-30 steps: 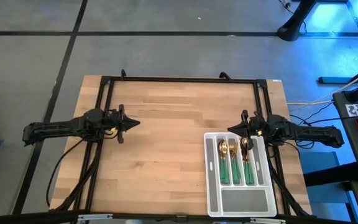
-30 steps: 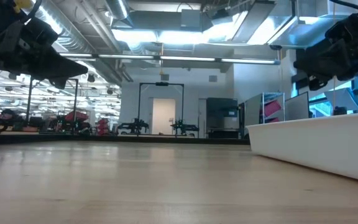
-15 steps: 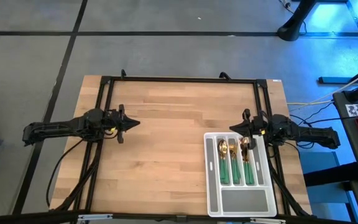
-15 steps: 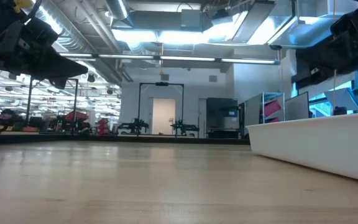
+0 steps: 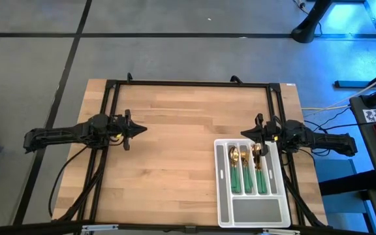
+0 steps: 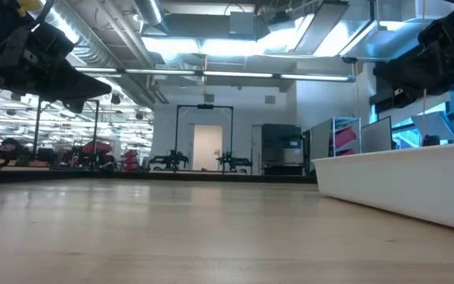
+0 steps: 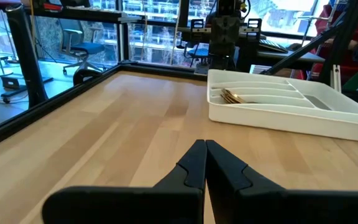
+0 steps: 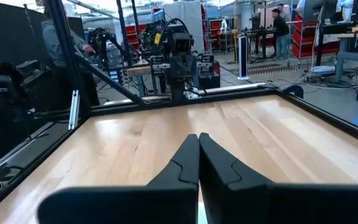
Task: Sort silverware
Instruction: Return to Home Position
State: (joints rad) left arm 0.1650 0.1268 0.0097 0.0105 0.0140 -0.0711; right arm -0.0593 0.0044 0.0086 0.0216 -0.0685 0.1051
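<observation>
Silverware (image 5: 246,167): glossy gold heads, slim green handles, lying lengthwise in narrow slots of pale grey tray (image 5: 253,212) on blond wood-grain bench (image 5: 175,163). My right tool (image 5: 245,136) level, just beside tray's head end, pressed closed, empty. My left tool (image 5: 141,128) likewise closed, empty, well apart from silverware.

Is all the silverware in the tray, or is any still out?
In: the high view shows the silverware lying in the tray's long slots, none on the wood. Left pincer and right pincer hang shut, holding nothing.
</observation>
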